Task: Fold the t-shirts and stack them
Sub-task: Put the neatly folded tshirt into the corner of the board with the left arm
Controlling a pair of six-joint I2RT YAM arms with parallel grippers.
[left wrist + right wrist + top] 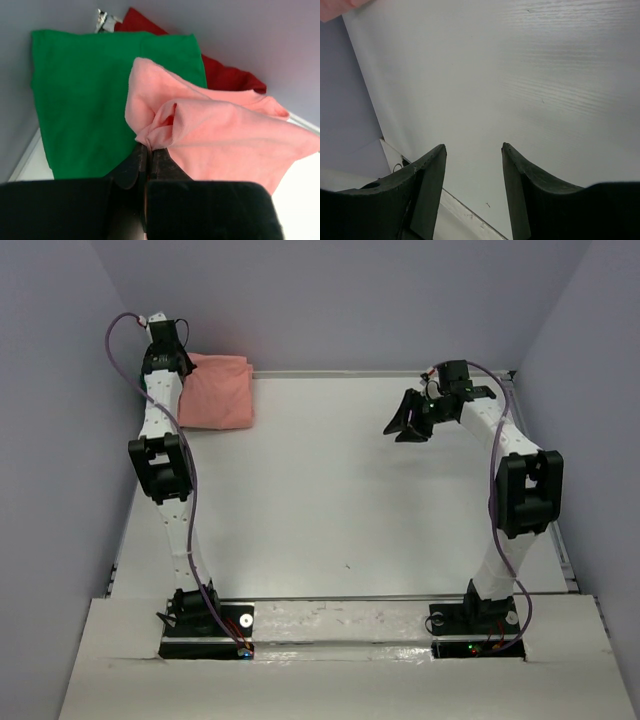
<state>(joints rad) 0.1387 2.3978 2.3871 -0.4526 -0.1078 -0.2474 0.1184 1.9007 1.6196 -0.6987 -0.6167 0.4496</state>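
Three tees in far-left corner — my left gripper (148,151) clamps salmon-pink tee (225,135) by bunched edge, probably laying it on green tee (90,100), dark red tee (227,75) behind. Right gripper (473,150) half open, empty — parked clear.

Pink tee (225,135): soft matt knit cloth, creased and rumpled. Green tee (100,100): matt cloth, surface smooth. Red tee (227,75): matt cloth, little shown. Counter (545,75): white, smooth, faint wood-grain lines seen, slight sheen. Left tool (148,149), right tool (473,146): black plastic, dull matt finish. Walls (350,300): plain matt lilac. Cable (191,525): smooth purple sheath.
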